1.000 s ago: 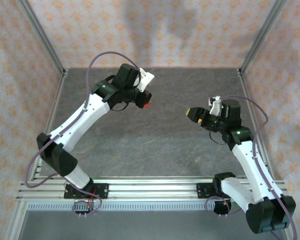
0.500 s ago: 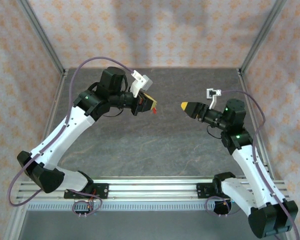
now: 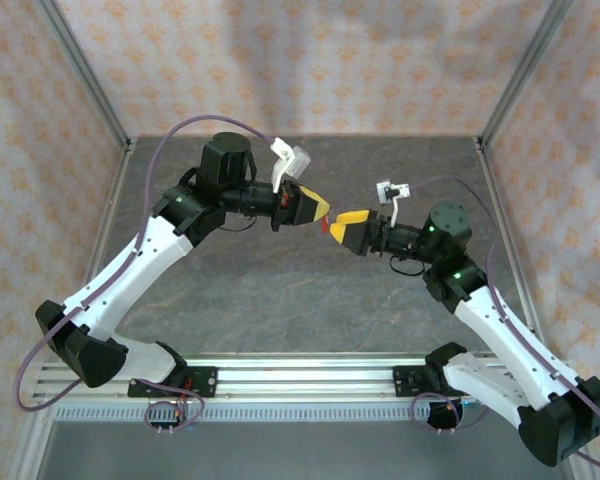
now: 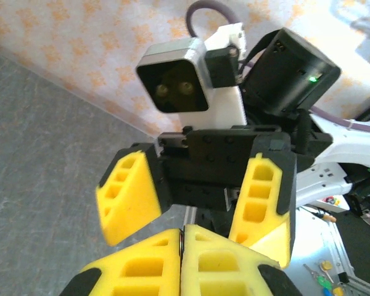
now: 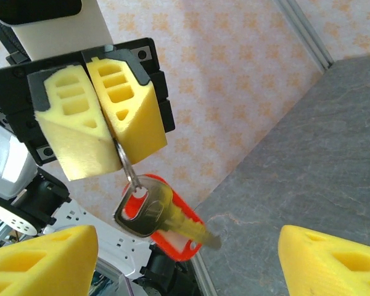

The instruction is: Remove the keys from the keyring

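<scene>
Keyring (image 5: 129,168) with key (image 5: 149,213), red tag (image 5: 176,237) pinched in left fingers (image 5: 126,108); right fingers (image 5: 46,256) spread, facing it.

The key (image 5: 153,213) and thin ring (image 5: 129,169) are shiny metal. The red tag (image 5: 166,242) is smooth plastic. The left claw (image 5: 116,145) has matt yellow pads. The tabletop (image 5: 320,154) looks rough.

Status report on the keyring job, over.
Left gripper shut on keyring, key and red tag hanging below. Right gripper open, facing it, empty. Nothing blocks the key.
</scene>
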Robot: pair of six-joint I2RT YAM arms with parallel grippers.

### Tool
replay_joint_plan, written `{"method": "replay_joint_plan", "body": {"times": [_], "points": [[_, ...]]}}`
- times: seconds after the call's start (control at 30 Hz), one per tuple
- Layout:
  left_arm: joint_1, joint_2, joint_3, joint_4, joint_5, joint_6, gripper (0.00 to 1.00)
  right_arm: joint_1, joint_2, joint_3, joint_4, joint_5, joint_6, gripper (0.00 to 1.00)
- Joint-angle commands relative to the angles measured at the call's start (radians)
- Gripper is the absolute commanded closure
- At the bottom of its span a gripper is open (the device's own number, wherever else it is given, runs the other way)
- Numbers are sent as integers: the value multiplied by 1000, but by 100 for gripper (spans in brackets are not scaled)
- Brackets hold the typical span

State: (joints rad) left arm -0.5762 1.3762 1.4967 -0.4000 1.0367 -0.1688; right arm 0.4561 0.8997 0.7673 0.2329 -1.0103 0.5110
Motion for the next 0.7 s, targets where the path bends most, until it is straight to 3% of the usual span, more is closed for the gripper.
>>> {"method": "replay_joint_plan", "body": {"times": [0.0, 0.43, 0.67], "points": [[-5, -12, -9, 71, 59, -42, 93, 11, 12, 38, 82, 9, -26, 20], [-10, 11, -15, 170, 112, -124, 93, 31, 41, 69, 189, -42, 10, 21], [-10, 19, -14, 208, 119, -151, 93, 47, 24, 75, 192, -60, 7, 34]]}}
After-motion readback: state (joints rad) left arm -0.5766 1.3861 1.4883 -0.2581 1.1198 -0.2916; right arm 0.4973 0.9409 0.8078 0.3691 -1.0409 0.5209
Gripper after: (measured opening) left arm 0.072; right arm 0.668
